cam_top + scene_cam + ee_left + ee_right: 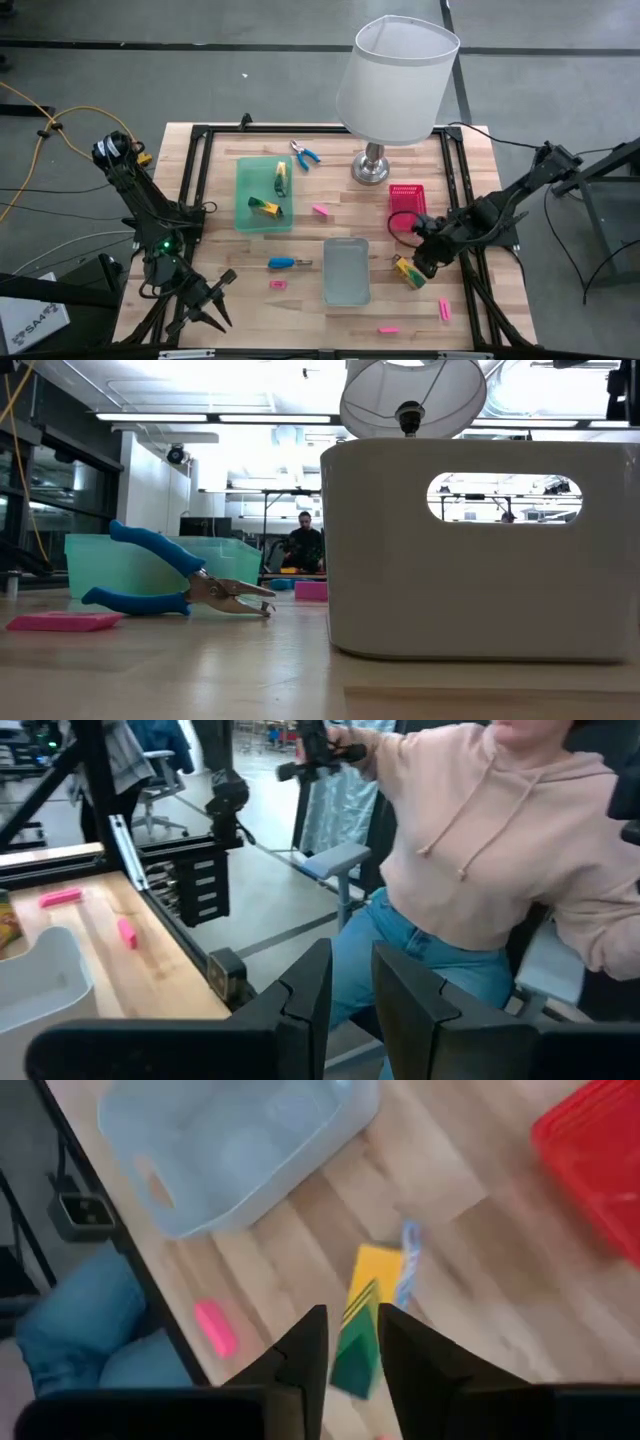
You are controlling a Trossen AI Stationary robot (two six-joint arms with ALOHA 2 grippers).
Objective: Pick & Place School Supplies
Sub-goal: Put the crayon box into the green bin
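My right gripper (418,262) is at the table's right, slanting down over a yellow-and-green piece (408,271) beside the grey tray (346,272), and is not gripping it. My left gripper (222,300) waits open and empty past the near left corner. Two more yellow-and-green pieces (267,207) lie in the green tray (250,215). Blue-handled pliers (305,154), a blue-handled screwdriver (283,263) and pink bars (320,210) (444,310) lie flat on the wood. My right gripper (350,1330) has its two fingers above the yellow-and-green piece. The fingers come slanting down from above. The yellow end (375,1275) lies ahead of them. Whether the piece is clear of the table I cannot tell.
A big white-shaded lamp (395,80) stands at the far middle, with a red tray (407,200) just beyond my right gripper. More pink bars (277,284) (388,329) lie near the front edge. A person in a pink hoodie (490,830) sits close to the near edge.
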